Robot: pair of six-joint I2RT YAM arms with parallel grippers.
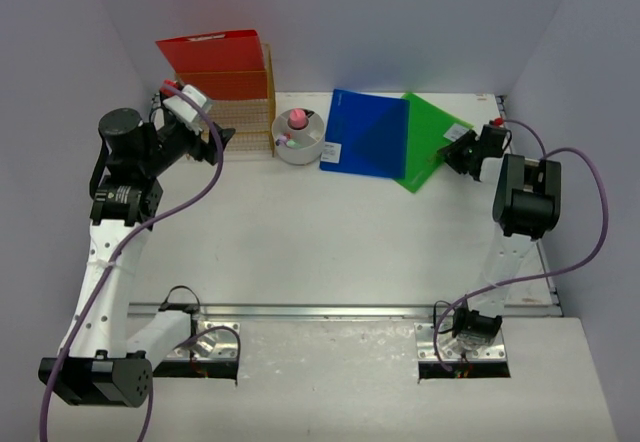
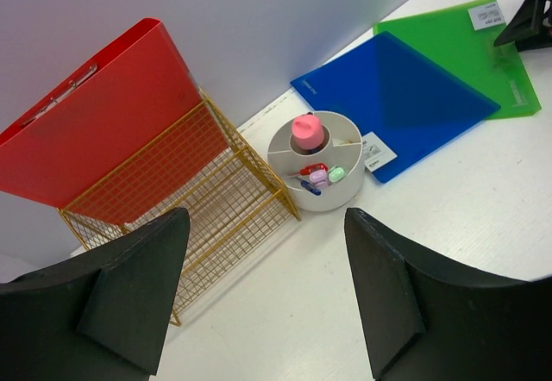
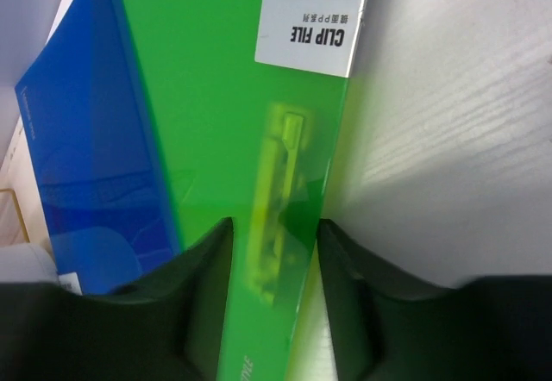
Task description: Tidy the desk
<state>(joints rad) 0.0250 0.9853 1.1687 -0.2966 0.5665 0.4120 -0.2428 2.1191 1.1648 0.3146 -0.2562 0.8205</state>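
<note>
The white desk (image 1: 300,232) holds a blue folder (image 1: 367,132) lying partly over a green clip file (image 1: 428,140) at the back right. My right gripper (image 1: 452,152) is at the green file's right edge. In the right wrist view my right gripper (image 3: 274,226) is narrowly open, and the green file's (image 3: 216,96) edge and clip run between the jaws, with a thin gap at the right finger. My left gripper (image 1: 218,142) is open and empty, and in the left wrist view it (image 2: 266,217) hangs above bare desk in front of the gold wire rack (image 2: 198,200).
A red folder (image 1: 215,62) stands in the gold wire rack (image 1: 245,117) at the back left. A white round organizer (image 1: 298,137) with a pink piece and small clips sits beside it. A metal rail (image 1: 340,312) runs along the near edge. Pale walls enclose the desk.
</note>
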